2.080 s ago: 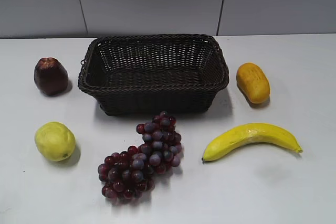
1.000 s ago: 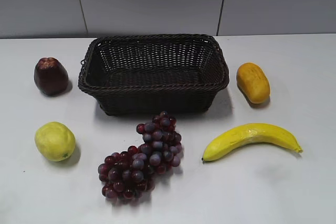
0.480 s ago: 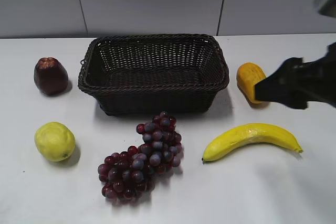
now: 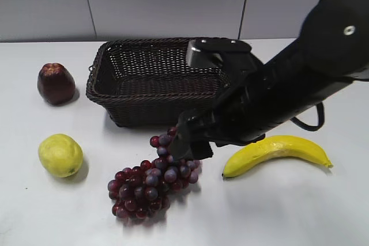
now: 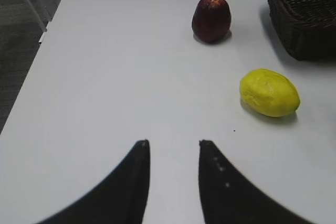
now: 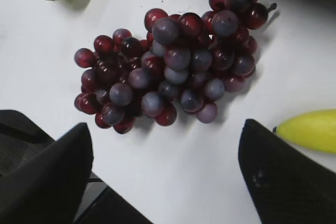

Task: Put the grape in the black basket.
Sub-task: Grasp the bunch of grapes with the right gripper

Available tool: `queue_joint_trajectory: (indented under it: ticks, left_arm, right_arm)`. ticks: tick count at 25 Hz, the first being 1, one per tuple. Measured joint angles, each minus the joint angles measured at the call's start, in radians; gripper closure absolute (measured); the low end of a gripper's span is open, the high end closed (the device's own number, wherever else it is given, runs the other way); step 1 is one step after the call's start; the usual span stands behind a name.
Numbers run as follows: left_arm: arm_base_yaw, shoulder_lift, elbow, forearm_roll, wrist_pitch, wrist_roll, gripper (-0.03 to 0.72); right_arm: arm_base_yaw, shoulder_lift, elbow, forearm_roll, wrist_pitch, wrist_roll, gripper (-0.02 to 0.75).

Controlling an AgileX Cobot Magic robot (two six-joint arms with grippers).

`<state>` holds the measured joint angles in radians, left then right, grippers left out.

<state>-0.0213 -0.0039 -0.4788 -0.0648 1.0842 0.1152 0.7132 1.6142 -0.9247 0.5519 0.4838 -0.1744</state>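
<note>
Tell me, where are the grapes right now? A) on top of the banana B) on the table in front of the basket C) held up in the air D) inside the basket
B: the grapes lie on the white table, in front of the empty black basket.

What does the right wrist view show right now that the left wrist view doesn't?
Only the right wrist view shows the grape bunch lying on the table between the open right tool fingers, plus the tip of the banana. Only the left wrist view shows the dark red fruit and the open left tool over bare table. Both show the yellow-green fruit, at the top left edge of the right wrist view.
</note>
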Motion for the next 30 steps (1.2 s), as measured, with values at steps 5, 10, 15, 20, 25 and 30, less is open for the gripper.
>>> queue_joint_trajectory:
  ticks: [5,10,15,20,25,30]
  left_arm:
    - [0.000,0.000,0.000,0.000,0.000,0.000,0.452]
    - [0.000,0.000,0.000,0.000,0.000,0.000,0.452]
    - [0.000,0.000,0.000,0.000,0.000,0.000,0.452]
    - [0.000,0.000,0.000,0.000,0.000,0.000,0.452]
    - [0.000,0.000,0.000,0.000,0.000,0.000,0.452]
    - [0.000,0.000,0.000,0.000,0.000,0.000,0.452]
  right_arm:
    - [0.001,0.154,-0.079,0.017,-0.022,0.002,0.078]
    - [0.001,0.272,-0.175,0.046,-0.024,0.013,0.078]
    - [0.001,0.366,-0.248,0.048,-0.026,0.034,0.078]
    - [0.001,0.407,-0.260,0.039,-0.025,0.037,0.107]
    - [0.001,0.424,-0.266,0.035,-0.026,0.040,0.266]
    - [0.001,0.429,-0.274,0.015,0.002,0.042,0.502]
